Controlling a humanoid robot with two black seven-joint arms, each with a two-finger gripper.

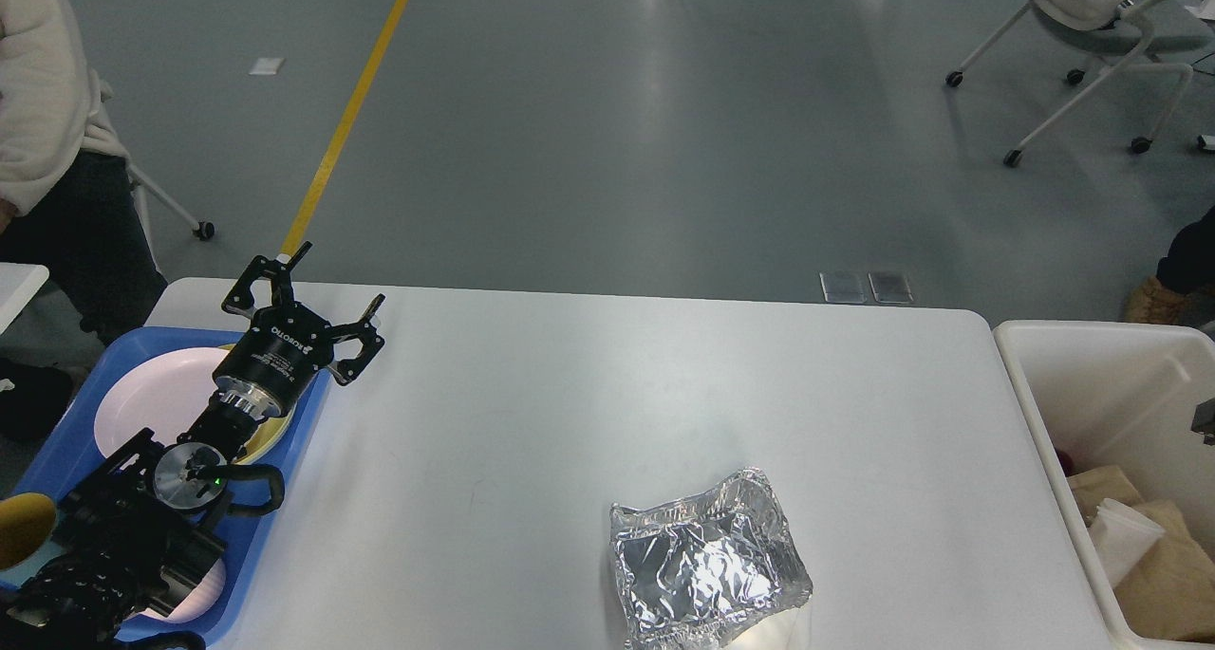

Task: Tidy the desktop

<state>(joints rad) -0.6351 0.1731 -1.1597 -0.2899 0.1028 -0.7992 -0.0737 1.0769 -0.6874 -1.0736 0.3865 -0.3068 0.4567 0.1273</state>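
The white desktop fills the middle of the head view. A crumpled silver foil container lies on it near the front edge, with something white showing under its front corner. My left gripper is open and empty, held over the desktop's back left corner beside the blue tray. A small dark part shows at the right edge above the white bin; it may be my right gripper, and its fingers cannot be made out.
The blue tray holds pink plates, a yellow plate and a yellow cup. The white bin holds brown paper and a white paper cup. A person stands at the back left. Office chairs stand on the floor at the far right.
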